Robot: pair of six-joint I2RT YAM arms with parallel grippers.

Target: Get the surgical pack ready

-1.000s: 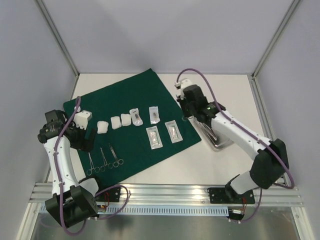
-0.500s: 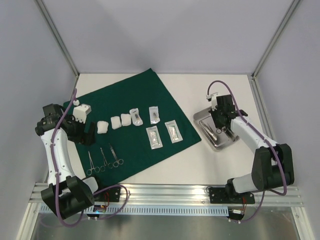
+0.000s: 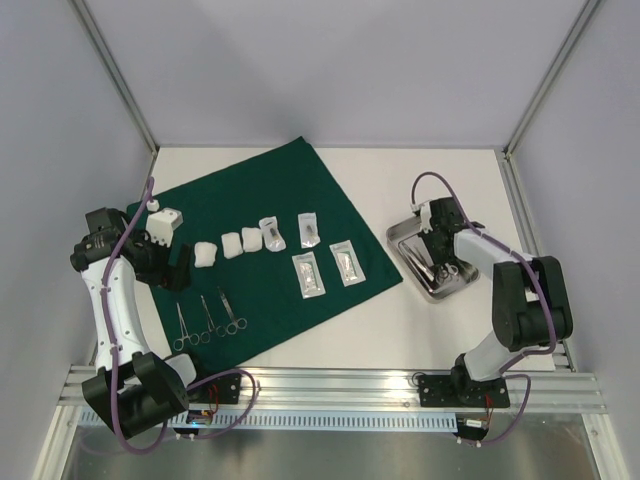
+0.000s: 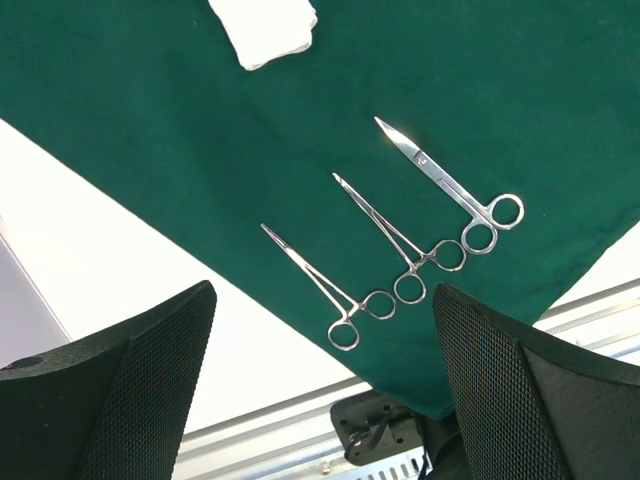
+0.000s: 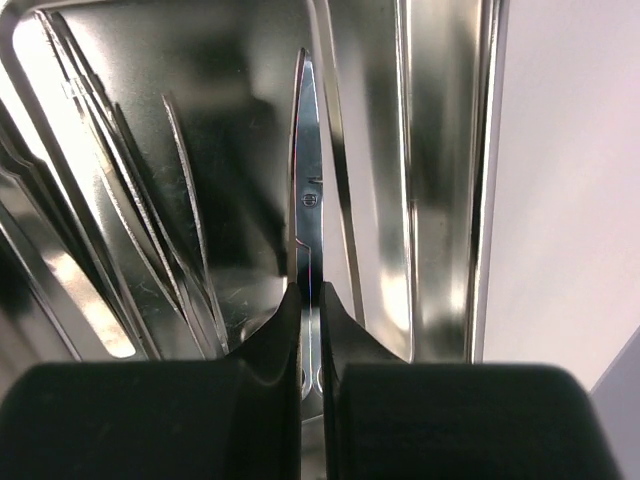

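The dark green cloth (image 3: 260, 195) lies flat on the left half of the table. On it are white gauze squares (image 3: 230, 246), several clear pouches (image 3: 308, 272) and three steel instruments (image 3: 205, 318). My left gripper (image 3: 178, 272) hovers open over those instruments (image 4: 395, 235), with a gauze square (image 4: 265, 25) further off. The steel tray (image 3: 400, 240) sits right of the cloth. My right gripper (image 3: 441, 258) is down in the tray (image 5: 440, 150), shut on a scissor-like instrument (image 5: 307, 190) that lies along the tray floor. Other thin instruments (image 5: 180, 230) lie beside it.
A white block (image 3: 166, 221) rides at the left wrist. Aluminium frame posts rise at the back corners, and a rail (image 3: 330, 385) runs along the near edge. Bare white table (image 3: 420, 180) lies between cloth and tray.
My right arm swung from the cloth's right edge over to the tray and came down into it, carrying the instrument. The left arm barely moved.
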